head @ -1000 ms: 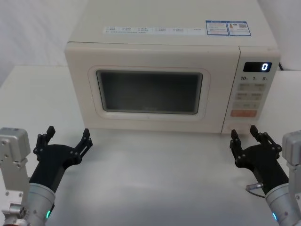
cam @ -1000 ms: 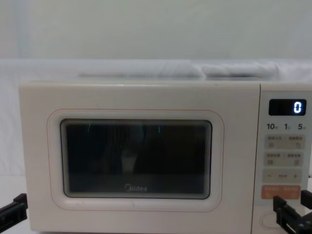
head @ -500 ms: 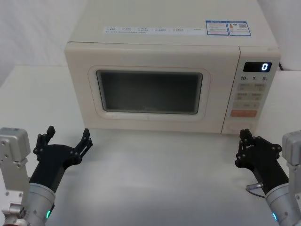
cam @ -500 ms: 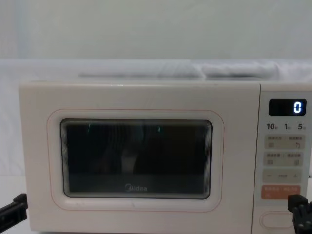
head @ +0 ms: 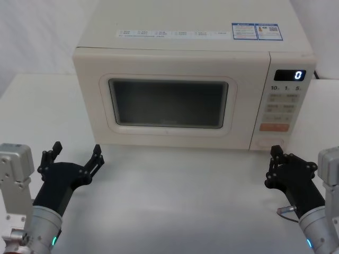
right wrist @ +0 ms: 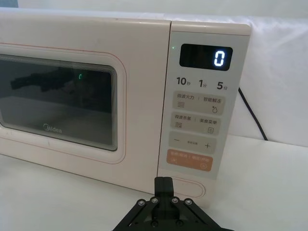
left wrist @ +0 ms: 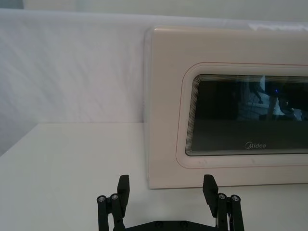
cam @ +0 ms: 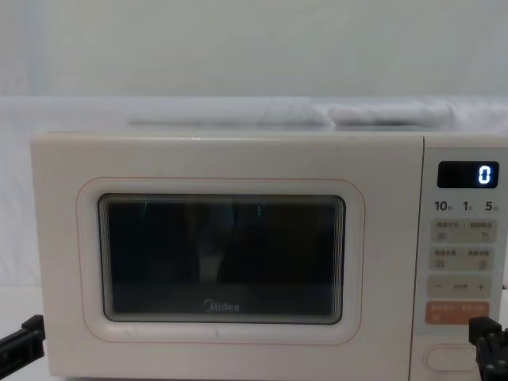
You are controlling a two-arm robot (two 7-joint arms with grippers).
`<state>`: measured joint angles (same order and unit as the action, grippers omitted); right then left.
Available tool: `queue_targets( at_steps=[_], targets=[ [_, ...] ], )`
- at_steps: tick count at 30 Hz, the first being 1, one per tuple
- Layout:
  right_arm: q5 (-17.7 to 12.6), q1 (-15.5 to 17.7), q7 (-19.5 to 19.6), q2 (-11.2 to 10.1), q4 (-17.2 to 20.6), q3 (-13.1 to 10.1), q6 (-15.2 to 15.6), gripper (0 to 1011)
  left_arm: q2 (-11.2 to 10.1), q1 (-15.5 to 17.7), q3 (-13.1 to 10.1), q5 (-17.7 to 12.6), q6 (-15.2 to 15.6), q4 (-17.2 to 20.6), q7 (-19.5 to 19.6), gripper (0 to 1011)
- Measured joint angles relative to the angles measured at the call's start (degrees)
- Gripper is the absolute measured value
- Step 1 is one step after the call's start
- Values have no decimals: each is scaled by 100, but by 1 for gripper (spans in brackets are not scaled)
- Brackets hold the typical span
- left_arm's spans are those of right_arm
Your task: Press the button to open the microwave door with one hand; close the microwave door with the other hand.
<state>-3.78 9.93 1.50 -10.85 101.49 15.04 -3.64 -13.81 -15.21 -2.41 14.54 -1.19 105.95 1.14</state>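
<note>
head view first: microwave door [head: 168, 103] sits flush and closed on the cream oven at the back of my white table [head: 175, 196], with the keypad panel [head: 283, 106] to its right and the button [head: 270, 142] at that panel's foot, under the orange key [head: 274, 127]. my left gripper [head: 74, 156] rests low over the table near the oven's front left corner, its fingers spread wide and holding nothing. my right gripper [head: 273, 165] sits near the front right corner, just before the button and apart from it, its fingers pinched together on nothing. left wrist view: the two spread fingers [left wrist: 122, 188] point toward the door's [left wrist: 231, 96] left edge, with bare table between. right wrist view: my clenched right gripper [right wrist: 163, 183] points at the button [right wrist: 190, 188], a short gap before it, and the display [right wrist: 206, 57] reads 0. chest view: the door [cam: 222, 262] faces me squarely, the button [cam: 448, 358] lies low at the right, the right gripper [cam: 488, 333] pokes up beside it, and the left gripper's tip [cam: 24, 337] shows at the lower left corner.
</note>
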Motion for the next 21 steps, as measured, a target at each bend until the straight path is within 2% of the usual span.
queue_targets(
  at_steps=[21],
  targets=[
    [0,0,0,0,0,0,0,0,0,0,0,0,0,0,0,1001]
  ],
)
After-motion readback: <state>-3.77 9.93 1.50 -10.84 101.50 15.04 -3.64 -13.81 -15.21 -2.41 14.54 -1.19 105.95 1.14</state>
